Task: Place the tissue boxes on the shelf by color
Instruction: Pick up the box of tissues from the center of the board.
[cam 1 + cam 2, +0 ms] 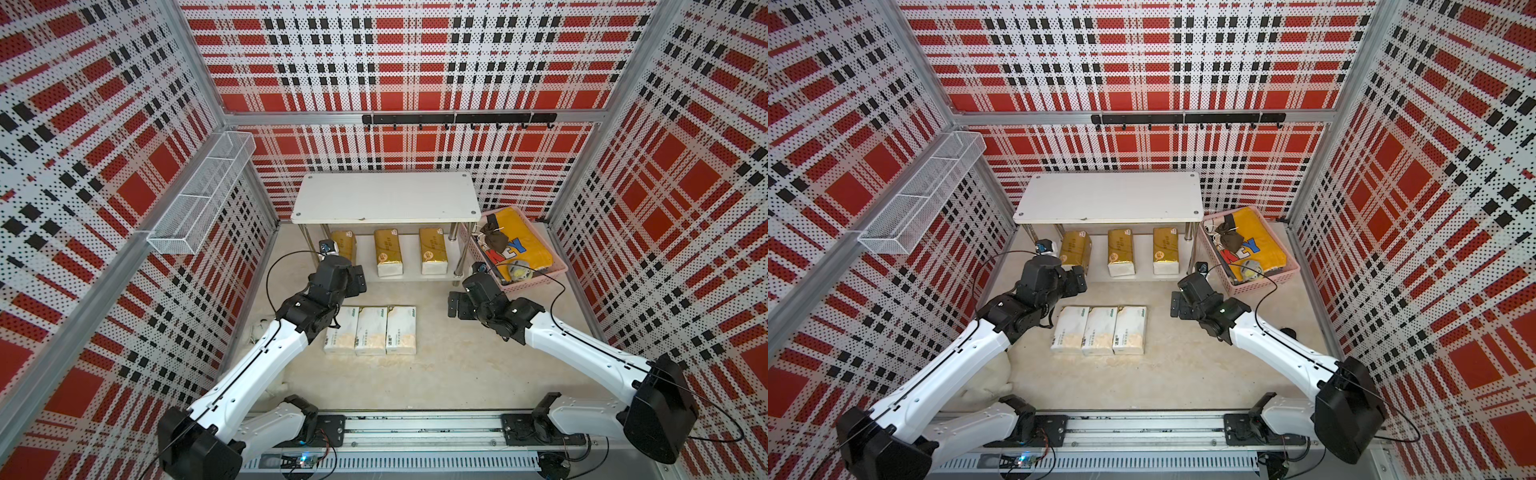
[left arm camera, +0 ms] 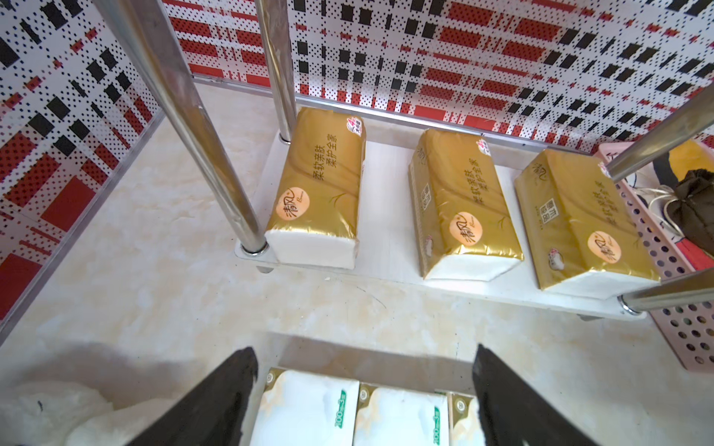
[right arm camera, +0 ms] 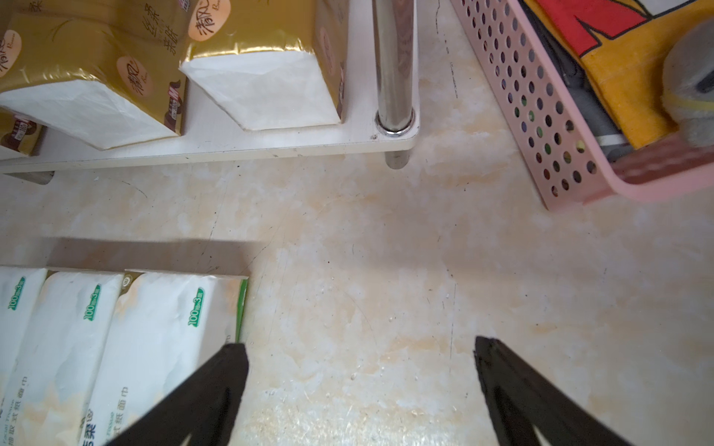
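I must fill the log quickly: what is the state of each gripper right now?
left gripper: open, holding nothing.
right gripper: open, holding nothing.

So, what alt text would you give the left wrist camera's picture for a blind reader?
Three gold packs lie apart on the lower board of the shelf. Closer in, white packs on the floor show between the fingers of the open left hand; a pink basket stands beside the shelf.
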### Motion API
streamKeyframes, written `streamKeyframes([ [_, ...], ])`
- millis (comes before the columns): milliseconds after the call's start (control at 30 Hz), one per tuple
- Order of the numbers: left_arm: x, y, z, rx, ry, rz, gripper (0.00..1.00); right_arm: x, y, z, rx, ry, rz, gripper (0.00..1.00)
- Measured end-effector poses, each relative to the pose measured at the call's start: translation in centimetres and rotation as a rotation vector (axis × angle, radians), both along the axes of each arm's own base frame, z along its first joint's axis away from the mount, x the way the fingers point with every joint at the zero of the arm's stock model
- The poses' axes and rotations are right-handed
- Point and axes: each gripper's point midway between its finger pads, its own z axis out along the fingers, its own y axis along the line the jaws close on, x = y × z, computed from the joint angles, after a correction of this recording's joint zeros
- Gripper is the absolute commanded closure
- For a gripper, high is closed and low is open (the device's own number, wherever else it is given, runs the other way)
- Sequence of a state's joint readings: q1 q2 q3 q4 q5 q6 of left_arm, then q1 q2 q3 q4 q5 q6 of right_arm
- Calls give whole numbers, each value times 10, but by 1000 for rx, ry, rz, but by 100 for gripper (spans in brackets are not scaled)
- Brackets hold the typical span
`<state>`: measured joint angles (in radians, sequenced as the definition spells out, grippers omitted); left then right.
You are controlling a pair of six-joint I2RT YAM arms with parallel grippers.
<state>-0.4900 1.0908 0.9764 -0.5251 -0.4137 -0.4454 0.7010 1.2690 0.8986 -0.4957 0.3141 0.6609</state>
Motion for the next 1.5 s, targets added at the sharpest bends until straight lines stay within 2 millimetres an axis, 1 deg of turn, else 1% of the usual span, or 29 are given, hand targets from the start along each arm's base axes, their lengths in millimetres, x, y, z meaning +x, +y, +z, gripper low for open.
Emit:
streamKeyframes([
  [100, -7, -6, -1, -13, 3, -1, 9, -5, 8, -8, -10, 18, 9, 0],
  [200, -18, -12, -6, -31, 7, 0, 10, -13, 20, -14, -17, 34, 20, 0],
  [267, -24, -15, -14, -36, 17, 1, 10, -20, 31, -16, -18, 39, 32, 0],
  [333, -30, -18, -27, -33, 38, 1, 10, -29, 45, -17, -16, 42, 49, 0],
  [433, -36, -18, -44, -14, 65, 9, 10, -41, 67, -20, -10, 49, 73, 0],
  [500, -38, -16, -52, -3, 78, 17, 10, -49, 78, -26, -6, 63, 85, 0],
  [567, -36, -14, -55, 2, 83, 28, 11, -57, 86, -31, -5, 77, 94, 0],
  [633, -34, -12, -54, 3, 77, 43, 11, -61, 94, -36, -9, 87, 93, 0],
  [767, -28, -4, -50, -6, 52, 80, 11, -62, 112, -42, -16, 93, 90, 0],
  [967, -19, 28, -40, -36, 20, 180, 11, -64, 139, -50, -23, 102, 109, 0],
  [1033, -19, 34, -36, -45, 6, 193, 11, -64, 145, -51, -20, 103, 111, 0],
  [1367, -20, 36, -35, -39, 3, 185, 11, -61, 167, -68, -49, 116, 127, 0],
  [1500, -20, 36, -36, -35, 4, 181, 11, -61, 172, -69, -53, 112, 130, 0],
])
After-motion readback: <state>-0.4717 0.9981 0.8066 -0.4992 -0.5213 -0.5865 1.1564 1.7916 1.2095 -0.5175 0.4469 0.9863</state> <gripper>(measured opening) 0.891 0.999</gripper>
